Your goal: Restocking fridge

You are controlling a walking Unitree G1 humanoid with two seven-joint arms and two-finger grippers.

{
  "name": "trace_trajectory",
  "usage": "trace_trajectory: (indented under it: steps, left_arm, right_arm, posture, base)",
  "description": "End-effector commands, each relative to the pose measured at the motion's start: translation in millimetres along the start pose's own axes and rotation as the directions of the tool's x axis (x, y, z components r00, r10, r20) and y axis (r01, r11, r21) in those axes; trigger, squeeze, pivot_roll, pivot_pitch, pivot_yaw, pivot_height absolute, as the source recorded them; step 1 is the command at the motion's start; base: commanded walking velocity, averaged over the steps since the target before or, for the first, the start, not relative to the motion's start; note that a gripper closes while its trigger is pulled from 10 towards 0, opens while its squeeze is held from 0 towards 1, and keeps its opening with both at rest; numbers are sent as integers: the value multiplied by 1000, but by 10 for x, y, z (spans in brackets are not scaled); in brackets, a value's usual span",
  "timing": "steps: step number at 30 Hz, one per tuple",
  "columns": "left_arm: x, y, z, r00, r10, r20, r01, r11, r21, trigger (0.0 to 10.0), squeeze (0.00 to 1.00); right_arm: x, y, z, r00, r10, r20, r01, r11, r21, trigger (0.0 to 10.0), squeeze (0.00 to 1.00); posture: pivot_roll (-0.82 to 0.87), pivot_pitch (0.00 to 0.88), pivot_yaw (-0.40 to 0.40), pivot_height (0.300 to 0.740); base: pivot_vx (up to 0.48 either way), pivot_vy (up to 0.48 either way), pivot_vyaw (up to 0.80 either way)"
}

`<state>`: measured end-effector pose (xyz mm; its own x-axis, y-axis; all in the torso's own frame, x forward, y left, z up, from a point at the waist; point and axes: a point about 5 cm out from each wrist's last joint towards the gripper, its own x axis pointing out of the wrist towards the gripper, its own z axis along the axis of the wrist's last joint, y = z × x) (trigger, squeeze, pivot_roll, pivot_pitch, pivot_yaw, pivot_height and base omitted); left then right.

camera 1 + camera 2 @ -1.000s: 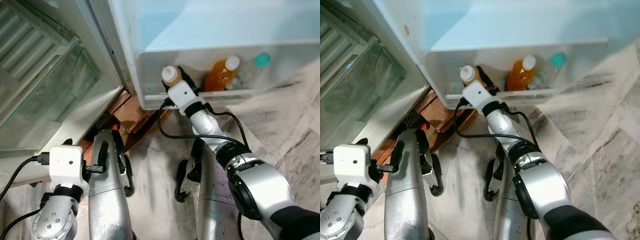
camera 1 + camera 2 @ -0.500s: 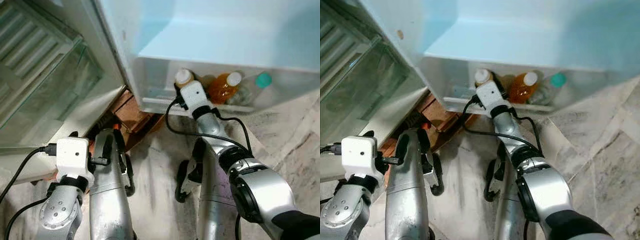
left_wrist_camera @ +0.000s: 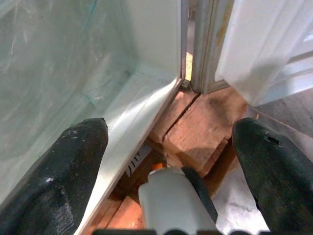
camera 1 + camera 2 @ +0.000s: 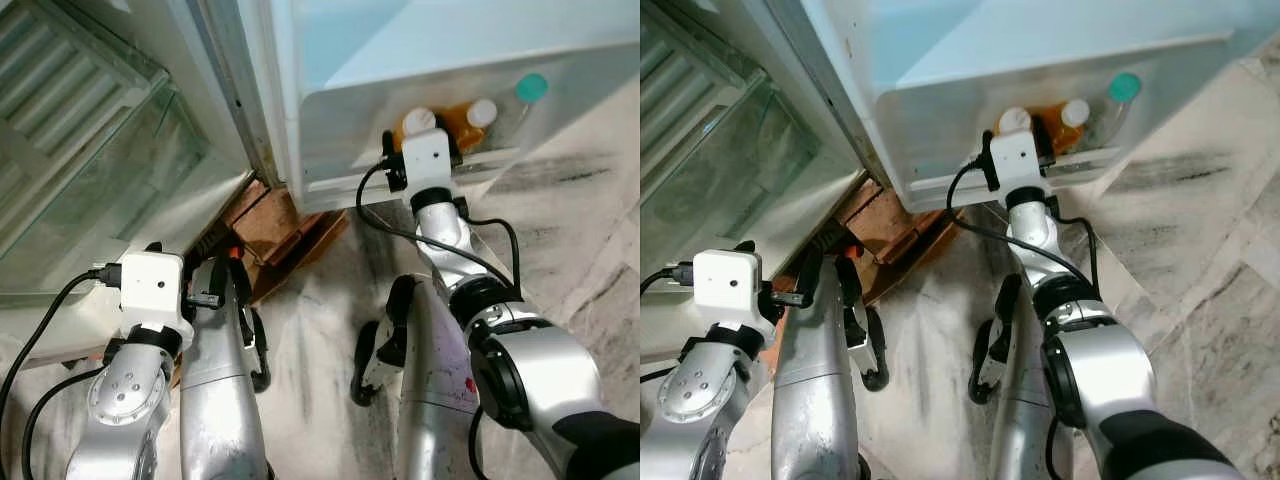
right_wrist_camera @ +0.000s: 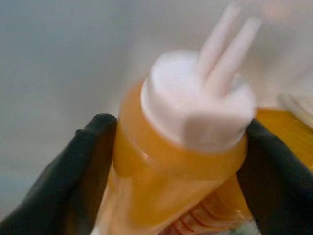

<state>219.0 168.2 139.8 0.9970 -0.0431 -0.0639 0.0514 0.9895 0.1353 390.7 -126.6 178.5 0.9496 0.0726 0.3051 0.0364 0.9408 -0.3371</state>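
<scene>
Right wrist view gives me the clearest read: my right tool point(image 5: 176, 161) has its two black fingers point(image 5: 90, 161) pressed against either side of an orange juice bottle point(image 5: 171, 166) with a white cap, so I take it as clamped on that bottle. From the head cameras, that arm is stretched forward into the lowest door shelf point(image 4: 340, 150) of the open fridge, and the held bottle's cap point(image 4: 419, 120) sits just inside the shelf's translucent front wall. Right beside it stands a second orange bottle point(image 4: 478, 113), and further along the same shelf a teal-capped bottle point(image 4: 531, 87).

My left tool point(image 3: 171, 142) hangs low near the fridge's bottom hinge corner, fingers spread wide with nothing between them, looking down at the wooden blocks point(image 3: 205, 127) under the cabinet.

As I judge it, this bottle is nearly placed: it is within the shelf but not let go. What remains is to settle it upright next to its neighbour, release, and draw the arm back clear of the shelf wall. Whether more items wait to be stocked, I cannot tell.
</scene>
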Motion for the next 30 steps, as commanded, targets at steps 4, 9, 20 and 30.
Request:
trace_trajectory:
  steps: [4,9,20,30]
  left_arm:
    - [64,-4,-83,1000,-4,-19,4,1000,5,10000,0]
    - [165,9,-80,1000,-7,2,7,1000,18,10000,0]
    - [411,38,-69,999,-8,50,8,1000,16,10000,0]
    - [666,62,-142,998,-10,62,10,1000,7,10000,0]
  right_arm:
    - [48,-34,41,1000,11,-2,-11,1000,-9,10000,1000]
    - [102,-32,106,1000,24,10,-24,999,-23,10000,1000]
    - [174,-4,182,997,81,-7,-81,995,51,10000,1000]
    - [-39,135,-162,969,183,-169,-133,954,270,10000,0]
  posture:
    - [214,350,-12,539]
    - [206,307,-16,539]
    - [153,182,-25,539]
    - [63,49,-6,539]
  base:
    - [0,0,0]
    - [0,0,0]
    - [0,0,0]
    - [0,0,0]
